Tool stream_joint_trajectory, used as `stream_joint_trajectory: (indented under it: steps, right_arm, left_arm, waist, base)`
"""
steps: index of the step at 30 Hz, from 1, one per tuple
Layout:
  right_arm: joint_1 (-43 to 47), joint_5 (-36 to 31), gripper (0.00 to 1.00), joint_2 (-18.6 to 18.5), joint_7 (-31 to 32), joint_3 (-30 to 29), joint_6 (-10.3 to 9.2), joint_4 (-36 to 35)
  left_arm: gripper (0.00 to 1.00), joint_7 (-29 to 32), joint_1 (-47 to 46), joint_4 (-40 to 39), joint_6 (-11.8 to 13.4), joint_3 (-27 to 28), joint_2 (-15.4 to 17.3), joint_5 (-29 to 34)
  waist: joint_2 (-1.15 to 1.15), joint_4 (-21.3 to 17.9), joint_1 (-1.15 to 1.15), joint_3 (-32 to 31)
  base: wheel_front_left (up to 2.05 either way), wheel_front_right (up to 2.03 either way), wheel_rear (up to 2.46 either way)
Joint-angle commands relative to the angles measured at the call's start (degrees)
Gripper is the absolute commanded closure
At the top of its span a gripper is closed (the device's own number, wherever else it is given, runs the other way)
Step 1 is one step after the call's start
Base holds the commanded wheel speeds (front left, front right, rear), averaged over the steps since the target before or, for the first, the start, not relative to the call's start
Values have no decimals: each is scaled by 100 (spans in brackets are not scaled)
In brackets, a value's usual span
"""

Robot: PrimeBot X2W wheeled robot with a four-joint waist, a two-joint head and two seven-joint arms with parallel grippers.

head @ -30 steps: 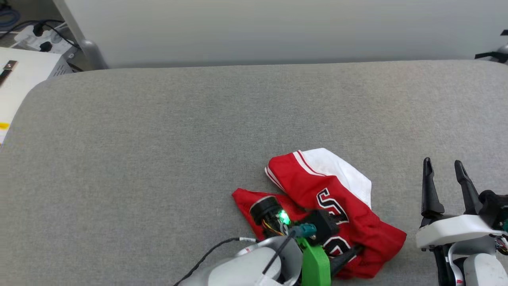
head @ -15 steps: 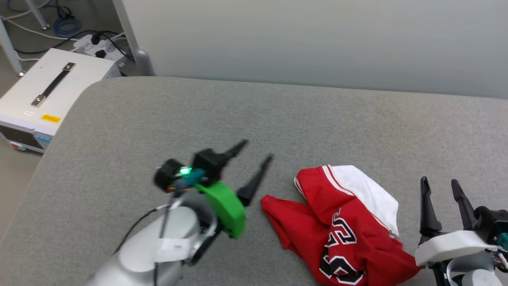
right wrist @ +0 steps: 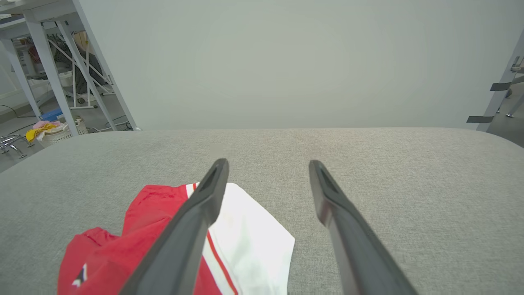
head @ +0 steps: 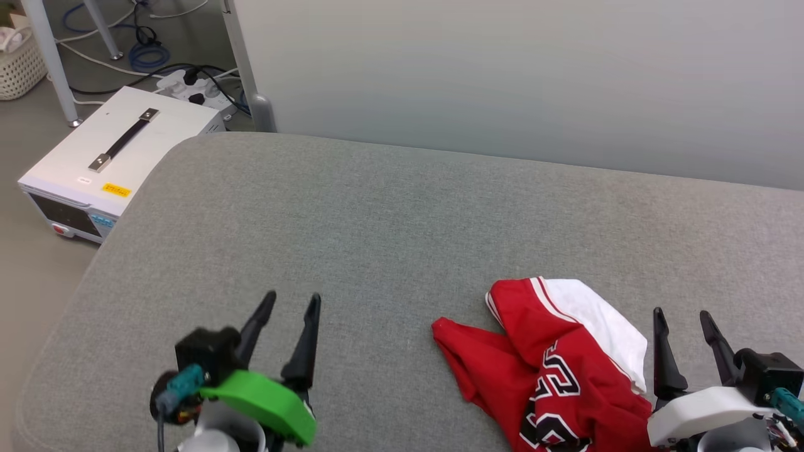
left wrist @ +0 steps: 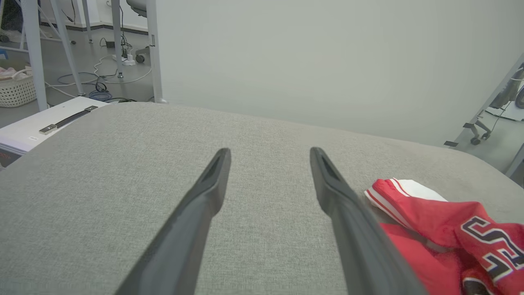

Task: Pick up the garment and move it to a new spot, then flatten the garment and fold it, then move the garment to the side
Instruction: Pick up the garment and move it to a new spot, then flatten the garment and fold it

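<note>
Fingers (head: 306, 342) on the left gripper (head: 293, 295) and the right gripper (head: 681, 312) stand spread, holding nothing. A red shirt (head: 565, 370) lies crumpled on the grey desk (head: 377, 220), just beside the right gripper. By the look of it, flattening, folding and setting aside are all yet to do.

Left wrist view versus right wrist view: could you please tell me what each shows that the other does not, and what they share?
Left wrist view: the open left gripper, a white box with a black handle, black lettering on the garment. Right wrist view: the open right gripper, a yellow cloth far left. Both: the crumpled garment on the grey surface, a pale wall.
</note>
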Motion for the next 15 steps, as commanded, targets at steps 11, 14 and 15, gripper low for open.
stream_joint_trajectory:
  steps: [11,14,15]
  right_arm:
    - [83,-332,0,-15,225,63,-4,-37]
    - [30,-448,0,-15,679,195,-4,-124]
    - [-20,-476,0,-21,951,261,-4,-161]
  left_arm:
    - [0,-33,450,62,-496,573,-523,811]
    - [0,-33,433,101,-588,668,-614,919]
    - [0,-33,430,120,-622,698,-646,960]
  waist:
    - [0,144,0,46]
    - [0,185,0,105]
    - [0,201,0,143]
  base:
    - [0,0,0]
    - [0,0,0]
    - [0,0,0]
